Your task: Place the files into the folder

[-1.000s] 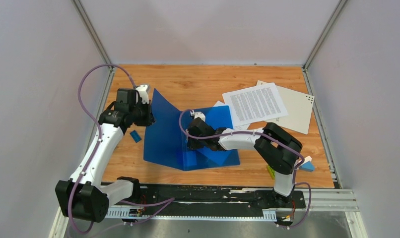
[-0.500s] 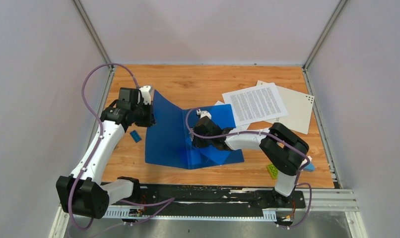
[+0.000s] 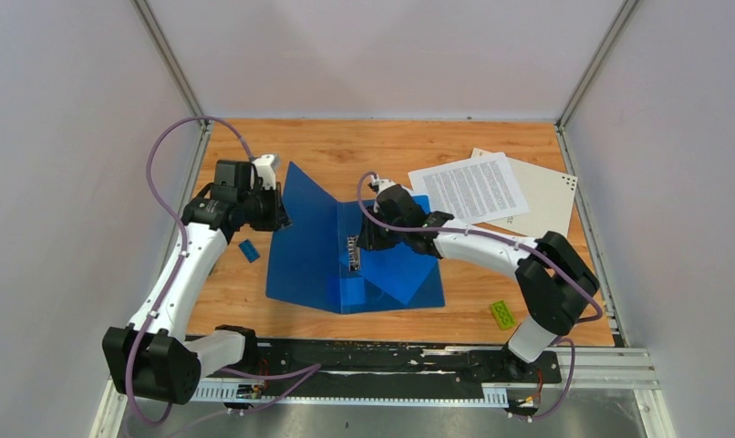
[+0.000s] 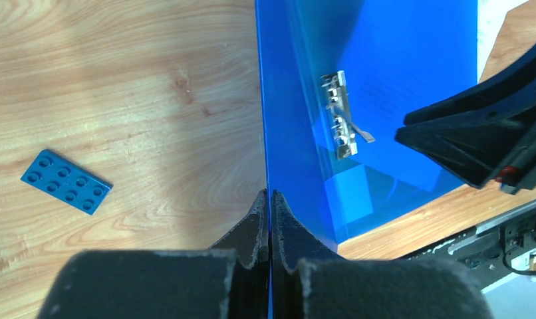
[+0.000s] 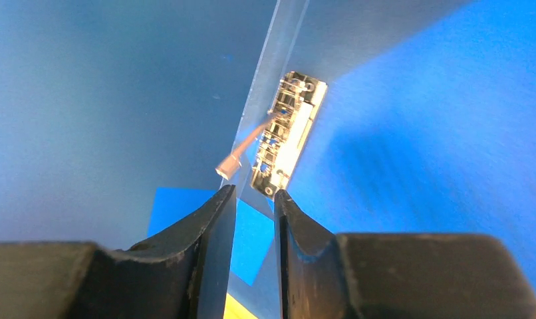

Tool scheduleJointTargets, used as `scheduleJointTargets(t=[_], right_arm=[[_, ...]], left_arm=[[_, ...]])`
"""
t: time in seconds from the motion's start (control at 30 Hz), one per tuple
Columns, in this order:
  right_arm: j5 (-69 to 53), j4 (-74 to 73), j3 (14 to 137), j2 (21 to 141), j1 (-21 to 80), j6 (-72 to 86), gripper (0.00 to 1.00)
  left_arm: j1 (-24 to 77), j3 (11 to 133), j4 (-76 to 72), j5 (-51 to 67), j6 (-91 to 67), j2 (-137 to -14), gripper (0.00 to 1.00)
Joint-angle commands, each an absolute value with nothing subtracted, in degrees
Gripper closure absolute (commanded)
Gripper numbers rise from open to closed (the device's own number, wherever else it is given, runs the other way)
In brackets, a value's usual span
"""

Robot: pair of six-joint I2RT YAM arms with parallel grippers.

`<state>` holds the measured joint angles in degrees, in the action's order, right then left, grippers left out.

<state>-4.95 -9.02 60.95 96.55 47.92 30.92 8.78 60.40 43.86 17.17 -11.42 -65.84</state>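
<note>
Shifting since earlier: right jaws (image 5: 252, 196) have risen off the folder (image 3: 309, 265)'s metal clip and now hang over it, parted narrowly, holding nothing; green brick (image 3: 502, 315) now uncovered.
Left jaws (image 4: 270, 199): pinched on the folder's raised cover edge.
Files (image 3: 469, 190): right of the folder, outside it, on a pale card (image 3: 546, 208); black print too small to read.
Materials: glossy blue plastic folder, woodgrain table (image 3: 346, 151).

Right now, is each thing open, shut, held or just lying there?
folder: open, left flap held up.
left gripper: shut on the folder flap's edge.
right gripper: slightly open, empty, over the clip.
clip: lever sticking up, no paper under it.
files: lying outside the folder.
cover: lying flat, partly under a file.
blue brick: lying flat, loose.
green brick: lying flat, loose.
</note>
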Motion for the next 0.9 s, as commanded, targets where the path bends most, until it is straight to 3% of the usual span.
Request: scheduleJointTargets(t=[0.0,0.4,0.67,0.87], right_arm=[[-7.2,-13.6,62.3,91.4,46.7,28.1,0.70],[-15.3,0.3,53.7,95.0,47.5,33.3,0.70],[-20.1,7.5,57.3,101.2,48.7,37.1,0.71],[-17.4,4.1,65.5,106.1,46.7,36.3,0.72]], left_arm=[[8.0,63.0,40.2,18.0,-12.3,-63.3,1.00],[8.0,61.9,39.5,19.7,-12.4,-62.9,1.00],[8.0,61.9,40.4,19.5,-11.7,-62.7,1.00],[8.0,61.8,40.9,19.5,-11.3,-62.2,1.00]])
